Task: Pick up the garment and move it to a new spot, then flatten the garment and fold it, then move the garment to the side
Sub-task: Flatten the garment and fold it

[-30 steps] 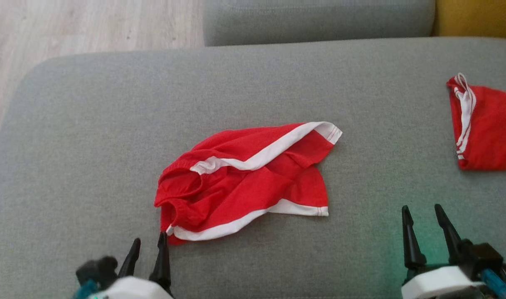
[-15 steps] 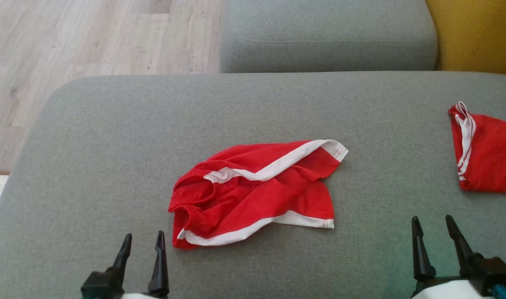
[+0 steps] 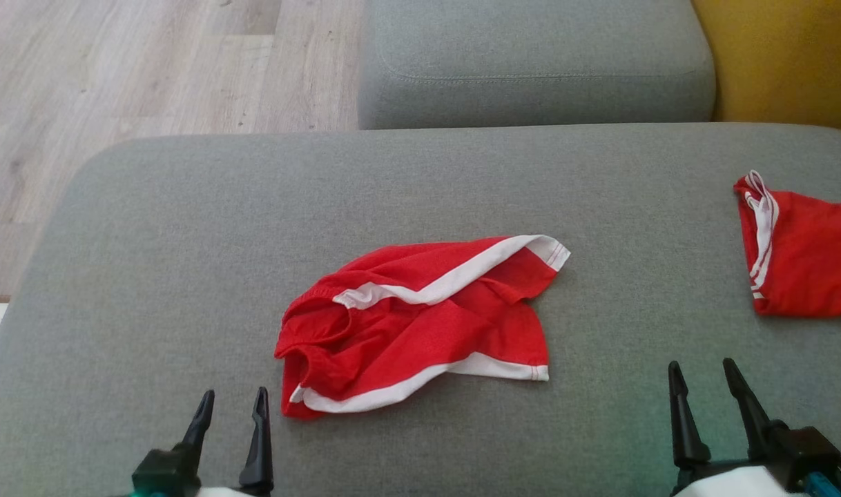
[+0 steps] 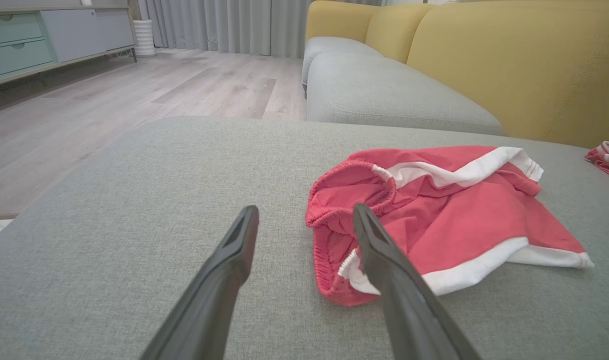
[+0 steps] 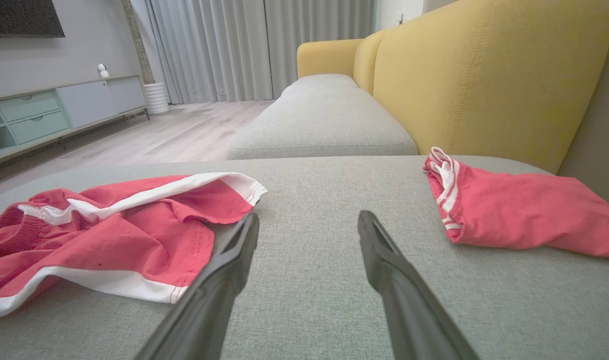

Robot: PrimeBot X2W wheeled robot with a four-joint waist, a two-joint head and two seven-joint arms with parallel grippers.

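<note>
The garment point(image 3: 420, 321) is a pair of red shorts with white trim, lying crumpled in the middle of the grey cushion point(image 3: 186, 228). It also appears in the left wrist view point(image 4: 444, 220) and the right wrist view point(image 5: 109, 240). My left gripper point(image 3: 233, 402) stands open near the front edge, just left of the garment's waistband corner and apart from it. The right gripper point(image 3: 702, 370) is open at the lower right, with bare cushion between its fingers. Neither holds anything.
A second red garment point(image 3: 804, 252) with white stripes lies at the cushion's right edge. Another grey cushion point(image 3: 531, 62) sits behind, with a yellow backrest point(image 3: 786, 55) to its right. Wooden floor point(image 3: 117, 76) drops away on the left.
The head camera has tilted, so the whole picture has shifted down. My left gripper has drawn back from the garment's waistband corner. The garment lies as before.
</note>
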